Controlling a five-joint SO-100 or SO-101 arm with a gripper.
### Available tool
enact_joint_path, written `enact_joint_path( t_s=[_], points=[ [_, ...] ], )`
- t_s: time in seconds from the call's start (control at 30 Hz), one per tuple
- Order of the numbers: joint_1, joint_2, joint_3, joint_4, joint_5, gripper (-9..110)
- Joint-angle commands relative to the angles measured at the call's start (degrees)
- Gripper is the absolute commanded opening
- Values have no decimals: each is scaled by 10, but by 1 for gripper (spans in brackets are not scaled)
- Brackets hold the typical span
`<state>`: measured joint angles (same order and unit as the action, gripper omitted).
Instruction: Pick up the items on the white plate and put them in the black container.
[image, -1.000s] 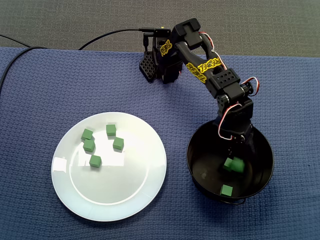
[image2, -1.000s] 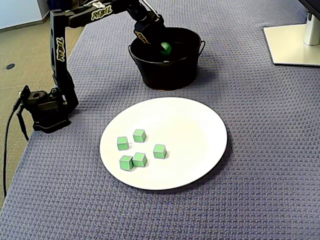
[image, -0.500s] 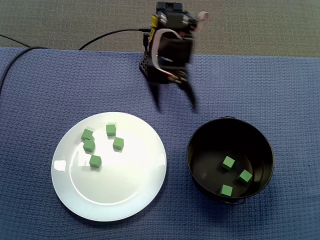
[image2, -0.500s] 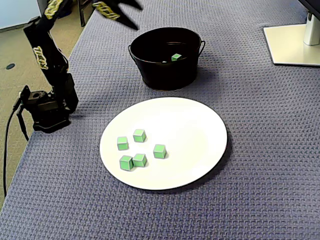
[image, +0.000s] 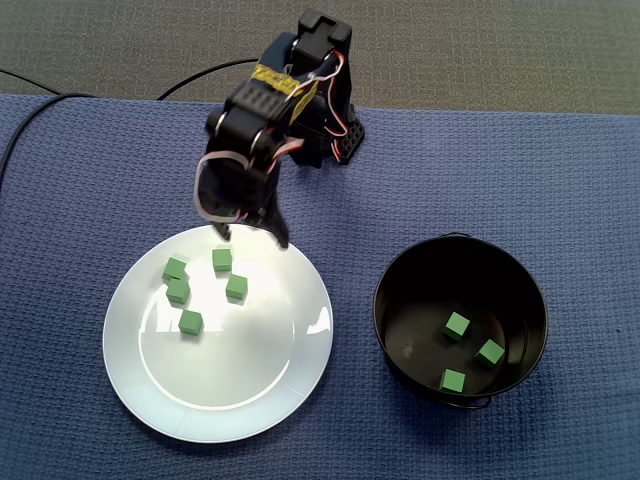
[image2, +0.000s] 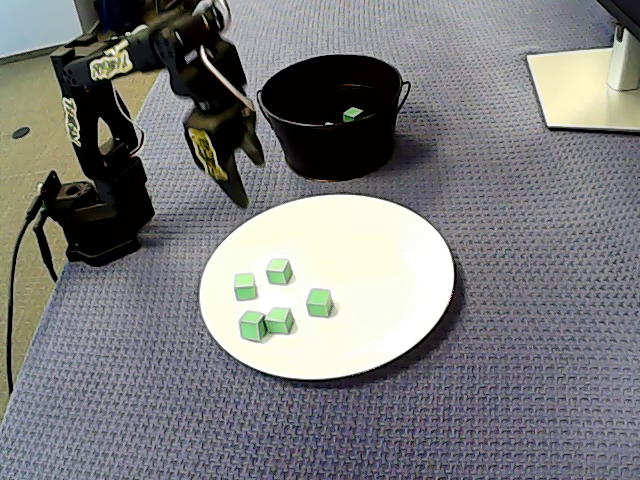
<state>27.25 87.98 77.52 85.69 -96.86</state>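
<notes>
Five small green cubes (image: 236, 287) lie in a loose cluster on the white plate (image: 230, 370), each flat on its surface, on the half toward my base. The plate sits on a blue cloth (image: 80, 200). To its right in a fixed view stands the black container (image: 400, 330), with three cubes (image: 457, 324) inside it. My gripper (image: 254, 238) hangs spread and empty above the plate's rim, near the cluster but touching none of it.

Blue woven cloth (image: 560, 180) under white plate (image: 250, 375), black container (image2: 330, 150) and arm base (image2: 95, 222)
</notes>
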Motion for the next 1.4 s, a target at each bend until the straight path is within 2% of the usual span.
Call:
enact_joint_path(
  t_s=[0.0, 0.47, 0.97, 1.2, 1.37],
  points=[
    [18, -20, 34, -75, 31, 30],
    [43, -123, 85, -179, 53, 31],
    [25, -120, 199, -307, 76, 30],
    [21, -115, 220, -338, 76, 22],
    [16, -109, 236, -362, 88, 3]
  ],
)
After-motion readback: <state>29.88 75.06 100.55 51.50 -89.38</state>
